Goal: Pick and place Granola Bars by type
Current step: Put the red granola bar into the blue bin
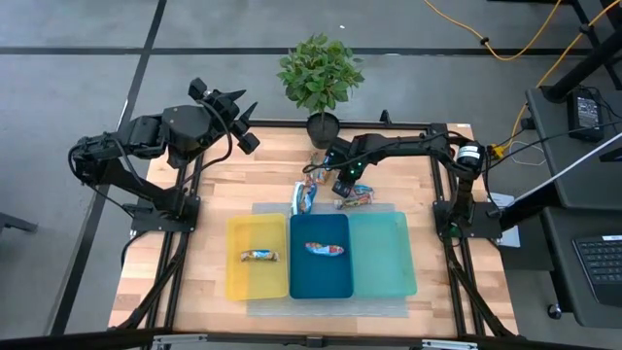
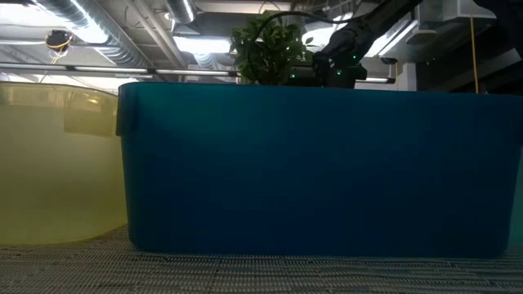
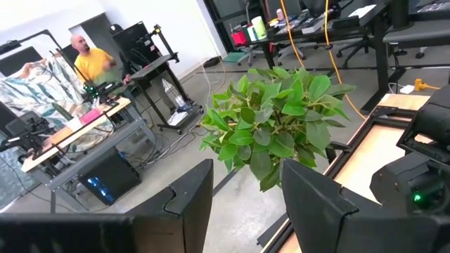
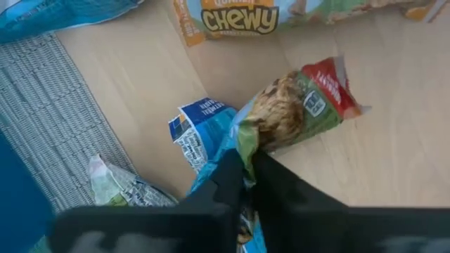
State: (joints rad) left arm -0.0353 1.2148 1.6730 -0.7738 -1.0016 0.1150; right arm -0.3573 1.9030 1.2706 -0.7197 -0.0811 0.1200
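My right jaws (image 4: 242, 169) are pinched tight on the crinkled end of a green-and-red granola bar (image 4: 299, 109), down among the loose bars (image 1: 355, 194) at upper centre of the high view, just above the trays. In the wrist view a blue-wrapped bar (image 4: 200, 130) lies touching the held one, an orange-labelled "Chewy" bar (image 4: 239, 17) sits beyond it on the wooden tabletop (image 4: 394, 140), and the grey mat (image 4: 63, 105) runs along one side.

In the high view, another blue bar (image 1: 304, 197) rests at the top edge of the dark blue tray (image 1: 321, 277). One bar (image 1: 326, 249) lies inside that tray, and a brown bar (image 1: 259, 257) lies inside the yellow tray (image 1: 255, 282) to its left. The teal tray (image 1: 382, 255) is on the right.

My left jaws (image 1: 238, 117) hang at upper left of the high view, well apart from the bars, partly open with nothing between them, facing the potted plant (image 1: 321, 78).
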